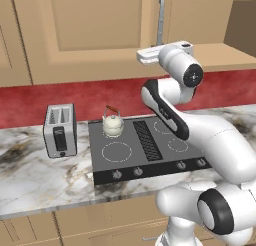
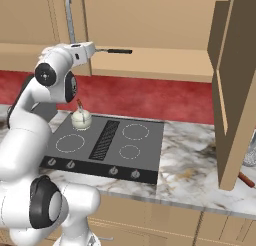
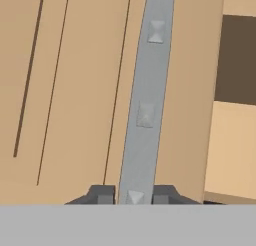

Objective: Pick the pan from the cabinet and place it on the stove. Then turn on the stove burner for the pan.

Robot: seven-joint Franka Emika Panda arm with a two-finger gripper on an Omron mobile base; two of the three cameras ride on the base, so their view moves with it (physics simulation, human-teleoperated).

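My gripper [image 3: 134,196] is shut on the long silver bar handle [image 3: 145,115] of a closed door of the tan wall cabinet [image 1: 90,30], one dark fingertip on each side of the bar. In the right base view my hand is up at that handle [image 2: 70,20]. Just right of the hand, the pan's black handle [image 2: 119,51] sticks out along the open cabinet shelf [image 2: 160,65]; the pan's body is hidden behind my hand. Below lies the black stove [image 1: 125,162] with its white rings, the small burner [image 2: 130,151] at its front right.
A cream kettle [image 1: 113,124] sits on the stove's back left ring. A silver toaster [image 1: 60,130] stands on the marble counter left of the stove. The cabinet's right door [image 2: 232,90] hangs open, jutting out over the counter. Four knobs [image 2: 114,170] line the stove's front.
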